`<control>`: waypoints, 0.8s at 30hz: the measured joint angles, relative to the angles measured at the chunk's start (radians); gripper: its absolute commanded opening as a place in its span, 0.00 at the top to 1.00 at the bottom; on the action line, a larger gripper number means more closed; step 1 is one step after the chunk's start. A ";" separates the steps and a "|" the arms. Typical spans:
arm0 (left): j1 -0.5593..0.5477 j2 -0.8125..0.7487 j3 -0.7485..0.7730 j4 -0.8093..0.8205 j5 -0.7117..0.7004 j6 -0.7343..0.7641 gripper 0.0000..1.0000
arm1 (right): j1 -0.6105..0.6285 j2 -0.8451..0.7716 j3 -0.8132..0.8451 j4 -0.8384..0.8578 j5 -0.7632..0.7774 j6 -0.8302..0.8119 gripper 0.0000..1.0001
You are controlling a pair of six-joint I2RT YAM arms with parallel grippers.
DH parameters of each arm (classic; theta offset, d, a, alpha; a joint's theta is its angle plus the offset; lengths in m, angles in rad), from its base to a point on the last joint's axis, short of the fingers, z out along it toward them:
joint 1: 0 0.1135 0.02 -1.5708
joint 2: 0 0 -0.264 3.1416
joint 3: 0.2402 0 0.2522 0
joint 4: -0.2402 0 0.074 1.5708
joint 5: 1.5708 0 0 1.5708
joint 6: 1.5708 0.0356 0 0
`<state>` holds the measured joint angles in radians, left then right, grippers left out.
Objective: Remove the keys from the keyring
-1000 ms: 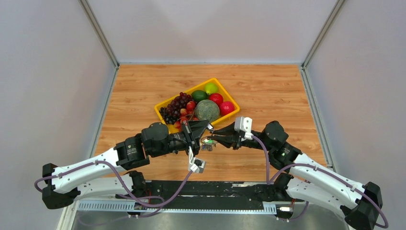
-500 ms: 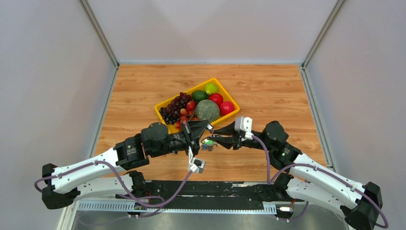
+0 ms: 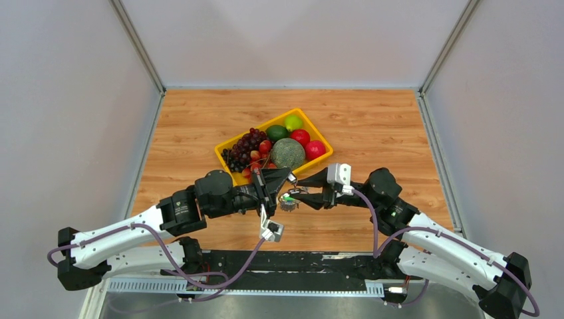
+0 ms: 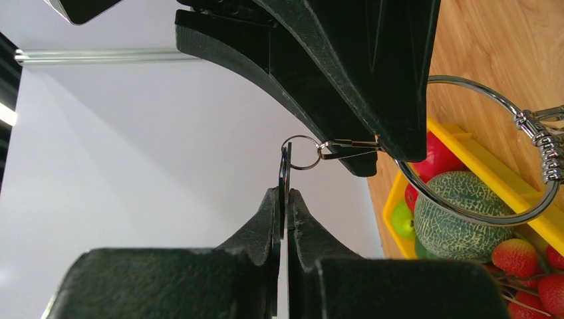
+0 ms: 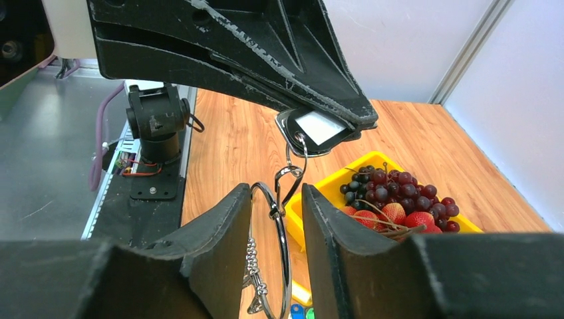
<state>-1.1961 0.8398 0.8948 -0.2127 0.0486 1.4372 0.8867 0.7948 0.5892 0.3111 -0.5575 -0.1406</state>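
Above the near part of the wooden table [image 3: 199,119], the two arms meet nose to nose: the left gripper [image 3: 287,181] reaches in from 9 o'clock and the right gripper [image 3: 302,193] from 3 o'clock. From overhead their black bodies cover most of the join. Only a small bunch of keys [image 3: 288,201] with a green glint shows, hanging at 6 o'clock of the fingertips and too small to count. The left wrist view shows the left fingers pressed together on a thin black tag [image 5: 318,127], seen edge-on. Its lower part is buried between the pads, so it is unclear whether it is a key head. The right wrist view shows a white label on its face. A small split ring [image 4: 301,137] passes through the tag's hole and joins a wire clip [image 4: 349,145], whose far end disappears behind a right finger. The keyring [image 4: 469,82] hangs in the air past that finger, its left arc hidden and a stack of little coils cut off at the 3 o'clock edge. In the right wrist view the loop stands nearly edge-on in the narrow gap between the right fingers, against one of them. It cannot be told whether they clamp it. The yellow tray [image 3: 255,131] of fruit, with its melon [image 3: 287,153], lies at 12 o'clock.
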 measured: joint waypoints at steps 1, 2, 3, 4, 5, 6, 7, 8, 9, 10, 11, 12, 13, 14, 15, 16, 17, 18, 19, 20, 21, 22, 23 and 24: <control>0.000 -0.001 0.000 0.000 0.001 0.000 1.00 | 0.000 0.000 0.000 0.001 -0.004 0.000 0.61; 0.000 -0.001 0.000 0.000 0.003 -0.001 1.00 | 0.000 0.000 0.000 0.001 -0.009 0.000 0.61; 0.000 -0.002 0.000 0.000 0.005 -0.001 1.00 | 0.000 0.000 0.000 0.001 -0.013 0.000 0.61; 0.000 -0.004 0.000 0.000 0.007 -0.003 1.00 | 0.000 0.000 0.000 0.001 -0.021 0.000 0.62; 0.000 -0.004 0.000 0.000 0.007 -0.003 1.00 | 0.000 0.000 0.000 0.001 -0.022 0.000 0.62; 0.000 -0.005 0.000 0.000 0.008 -0.003 1.00 | 0.000 0.000 0.000 0.001 -0.027 0.000 0.61; 0.000 -0.005 0.000 0.000 0.011 -0.004 1.00 | 0.000 0.001 0.000 0.001 -0.031 0.000 0.61; 0.000 -0.006 0.000 0.000 0.014 -0.004 1.00 | 0.000 0.002 0.000 0.001 -0.037 0.000 0.62; 0.000 -0.007 0.000 0.000 0.015 -0.004 1.00 | 0.000 0.003 0.000 0.001 -0.043 0.000 0.61; 0.000 -0.008 0.000 -0.001 0.018 -0.004 1.00 | 0.000 0.004 0.000 0.001 -0.047 0.000 0.62; 0.000 -0.008 0.000 -0.001 0.020 -0.004 1.00 | 0.000 0.004 0.000 0.001 -0.051 0.000 0.62; 0.000 -0.008 0.000 -0.001 0.021 -0.004 1.00 | 0.000 0.005 0.000 0.001 -0.056 0.000 0.62; 0.000 -0.008 0.000 -0.002 0.022 -0.004 1.00 | 0.000 0.005 0.001 0.001 -0.061 0.000 0.62; 0.000 -0.008 0.000 -0.002 0.023 -0.004 1.00 | 0.000 0.005 0.001 0.001 -0.065 0.000 0.62; 0.000 -0.008 0.000 -0.002 0.023 -0.004 1.00 | 0.000 0.006 0.001 0.001 -0.071 0.000 0.62; 0.000 -0.008 0.000 -0.003 0.024 -0.004 1.00 | 0.000 0.007 0.001 0.001 -0.074 0.000 0.62; 0.000 -0.008 0.000 -0.003 0.026 -0.004 1.00 | 0.000 0.008 0.001 0.001 -0.078 0.000 0.62; 0.000 -0.008 0.000 -0.004 0.027 -0.004 1.00 | 0.000 0.008 0.001 0.001 -0.081 0.001 0.62; 0.000 -0.008 0.000 -0.004 0.030 -0.004 1.00 | 0.000 0.008 0.001 0.002 -0.084 0.001 0.62; 0.000 -0.008 0.000 -0.004 0.031 -0.004 1.00 | 0.000 0.008 0.001 0.002 -0.087 0.001 0.63; 0.000 -0.009 0.000 -0.004 0.033 -0.004 1.00 | 0.000 0.008 0.001 0.002 -0.090 0.001 0.64; 0.000 -0.010 0.000 -0.005 0.035 -0.004 1.00 | 0.000 0.008 0.001 0.002 -0.091 0.001 0.65; 0.000 -0.011 0.000 -0.005 0.037 -0.005 1.00 | 0.000 0.008 0.001 0.002 -0.091 0.001 0.67; 0.000 -0.013 0.000 -0.006 0.040 -0.006 1.00 | 0.000 0.008 0.001 0.003 -0.091 0.002 0.68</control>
<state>-1.1961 0.8268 0.8948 -0.2184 0.0891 1.4311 0.8867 0.8028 0.5903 0.3138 -0.6487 -0.1390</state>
